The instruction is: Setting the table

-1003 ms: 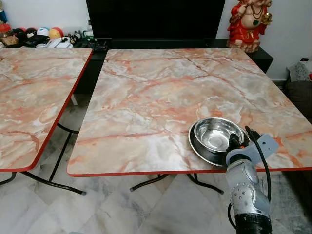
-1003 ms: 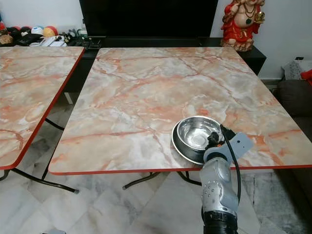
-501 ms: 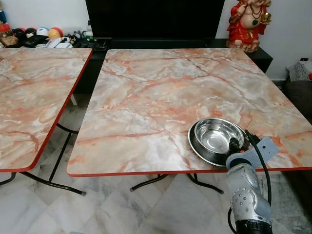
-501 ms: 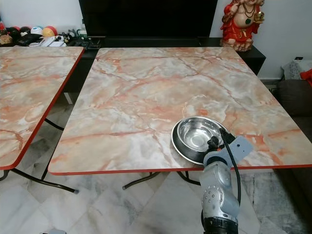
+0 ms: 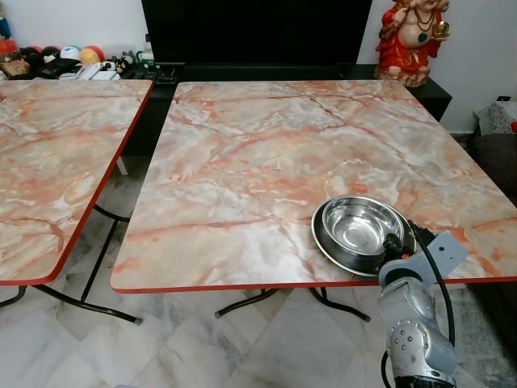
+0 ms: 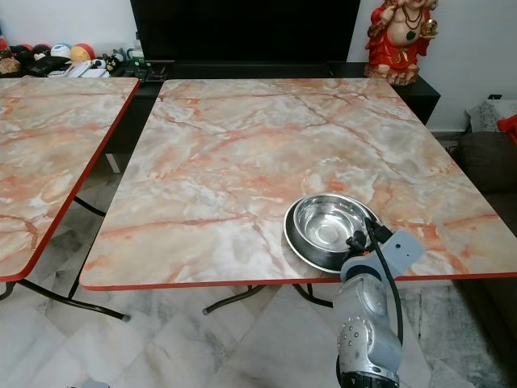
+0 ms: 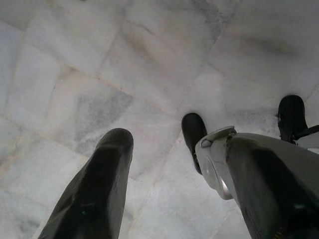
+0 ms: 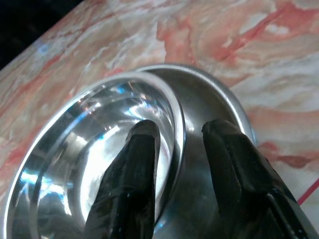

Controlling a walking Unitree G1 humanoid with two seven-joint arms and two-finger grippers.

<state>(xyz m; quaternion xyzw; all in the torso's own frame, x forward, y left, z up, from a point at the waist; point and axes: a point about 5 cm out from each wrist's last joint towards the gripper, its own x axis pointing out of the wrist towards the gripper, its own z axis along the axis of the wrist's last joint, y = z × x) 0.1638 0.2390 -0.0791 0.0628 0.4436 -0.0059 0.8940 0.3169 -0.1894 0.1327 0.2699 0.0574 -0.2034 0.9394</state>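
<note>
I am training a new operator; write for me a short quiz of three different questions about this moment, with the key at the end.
1. True or false: the steel bowl sits on a steel plate near the front edge of the marble table.
2. In the right wrist view, the fingers of the right gripper stand how to the bowl's rim?
A. both inside the bowl
B. one inside, one outside, astride the rim
C. both far from the bowl
3. Fill in: the left gripper hangs over the ____ floor, its fingers apart.

Key:
1. True.
2. B. The wall of the bowl is in the gap; whether the pads press it cannot be told.
3. Marble (pale tiled).
</note>
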